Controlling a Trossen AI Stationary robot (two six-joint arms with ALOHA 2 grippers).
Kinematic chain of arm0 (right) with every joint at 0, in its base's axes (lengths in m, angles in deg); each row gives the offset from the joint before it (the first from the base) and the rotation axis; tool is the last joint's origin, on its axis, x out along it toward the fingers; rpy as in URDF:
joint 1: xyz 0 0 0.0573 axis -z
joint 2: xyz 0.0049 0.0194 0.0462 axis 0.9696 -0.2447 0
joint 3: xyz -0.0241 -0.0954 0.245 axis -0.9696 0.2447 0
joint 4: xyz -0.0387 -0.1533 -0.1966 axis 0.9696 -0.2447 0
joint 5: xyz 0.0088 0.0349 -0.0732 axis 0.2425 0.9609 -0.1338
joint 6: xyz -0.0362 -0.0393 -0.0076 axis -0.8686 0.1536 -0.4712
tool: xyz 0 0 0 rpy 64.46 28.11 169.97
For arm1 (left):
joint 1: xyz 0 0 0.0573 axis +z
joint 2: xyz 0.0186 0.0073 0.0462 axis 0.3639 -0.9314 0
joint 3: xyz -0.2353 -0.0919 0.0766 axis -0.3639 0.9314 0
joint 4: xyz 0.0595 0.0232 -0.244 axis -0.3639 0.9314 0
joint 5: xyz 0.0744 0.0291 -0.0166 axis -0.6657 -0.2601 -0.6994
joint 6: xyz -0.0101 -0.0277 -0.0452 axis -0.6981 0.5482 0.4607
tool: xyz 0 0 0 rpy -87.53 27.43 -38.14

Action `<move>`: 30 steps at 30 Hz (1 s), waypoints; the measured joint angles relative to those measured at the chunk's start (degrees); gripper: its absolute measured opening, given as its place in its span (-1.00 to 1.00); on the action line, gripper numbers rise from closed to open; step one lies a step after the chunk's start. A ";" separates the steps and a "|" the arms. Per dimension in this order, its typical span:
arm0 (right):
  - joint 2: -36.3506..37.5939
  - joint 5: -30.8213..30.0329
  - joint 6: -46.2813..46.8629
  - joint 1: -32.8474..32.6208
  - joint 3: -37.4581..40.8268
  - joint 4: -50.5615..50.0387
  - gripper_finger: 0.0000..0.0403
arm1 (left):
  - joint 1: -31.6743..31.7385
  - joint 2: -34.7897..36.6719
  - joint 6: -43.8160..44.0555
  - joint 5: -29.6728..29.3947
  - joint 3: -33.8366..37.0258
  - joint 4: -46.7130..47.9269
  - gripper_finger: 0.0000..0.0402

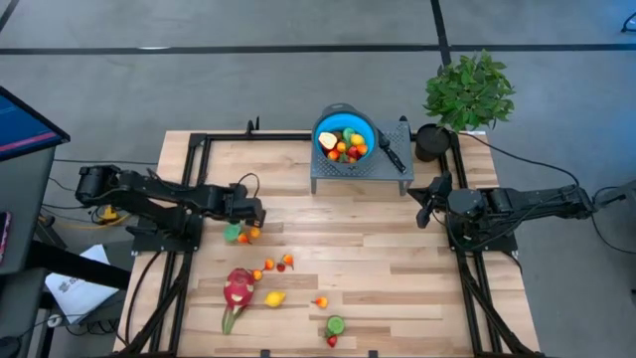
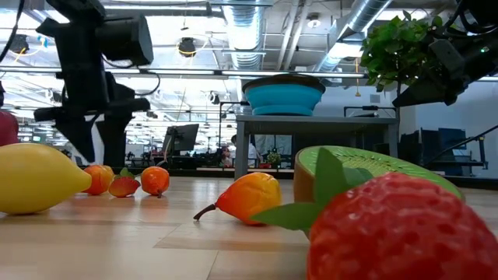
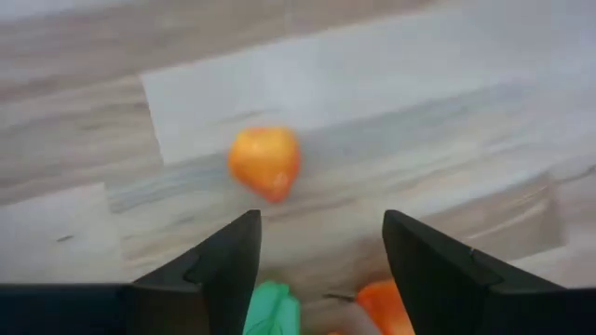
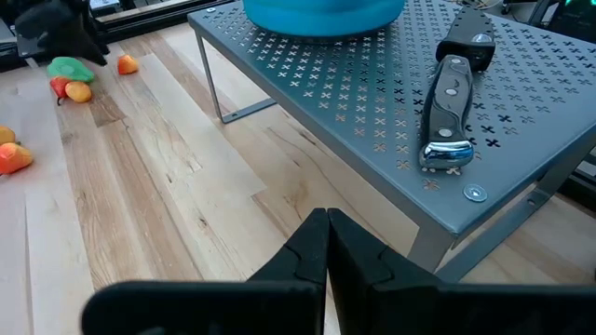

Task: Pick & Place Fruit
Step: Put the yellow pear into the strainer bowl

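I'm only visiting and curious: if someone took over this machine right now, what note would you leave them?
Left gripper: open, low over the table beside a green fruit and an orange fruit, holding nothing.
Right gripper: shut, empty, waiting beside the grey stand.
Done: several fruits already lie in the blue bowl on the stand.
Left: the dragon fruit, a lemon, a kiwi half, a strawberry and small orange fruits remain on the table.

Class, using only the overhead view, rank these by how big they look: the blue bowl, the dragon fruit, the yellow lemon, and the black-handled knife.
1. Blue bowl: clearly the largest.
2. Dragon fruit.
3. Black-handled knife: long but thin, so close to the dragon fruit; that order is unsure.
4. Yellow lemon: the smallest.
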 joint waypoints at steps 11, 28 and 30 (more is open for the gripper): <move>0.02 0.00 0.02 0.00 0.00 -0.02 -1.00 | 2.67 4.04 -0.01 -6.90 0.00 -0.26 0.10; 0.02 0.00 0.02 0.00 0.00 -0.06 -1.00 | 3.44 3.51 2.22 -6.55 7.18 -7.17 0.07; 0.00 0.00 0.02 0.00 0.00 -0.04 -1.00 | 3.44 3.51 2.22 -6.51 8.56 -10.51 0.07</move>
